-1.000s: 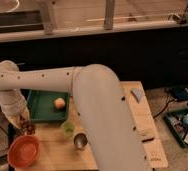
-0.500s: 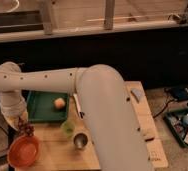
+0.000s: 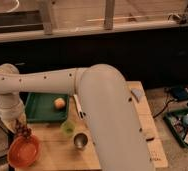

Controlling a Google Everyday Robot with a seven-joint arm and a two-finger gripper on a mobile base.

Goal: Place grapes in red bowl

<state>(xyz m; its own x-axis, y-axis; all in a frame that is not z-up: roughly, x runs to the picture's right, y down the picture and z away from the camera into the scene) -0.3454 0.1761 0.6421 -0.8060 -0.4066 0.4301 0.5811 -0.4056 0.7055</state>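
My gripper [image 3: 18, 121] is at the left end of the table, at the tip of the white arm that reaches across from the right. It is shut on the grapes [image 3: 23, 131], a small dark reddish-purple bunch that hangs just under it. The grapes are just above the far rim of the red bowl [image 3: 22, 152], which stands at the table's front left corner. The bowl's inside looks empty.
A green tray [image 3: 41, 109] behind the bowl holds a pale orange fruit [image 3: 60, 103]. A small green cup [image 3: 67, 128] and a metal cup [image 3: 80, 141] stand mid-table, and a white utensil [image 3: 78, 107] lies beside the tray. A bin of items [image 3: 184, 127] sits on the floor at right.
The gripper with the grapes has moved slightly left, closer to the red bowl's rim. The other things have not moved.
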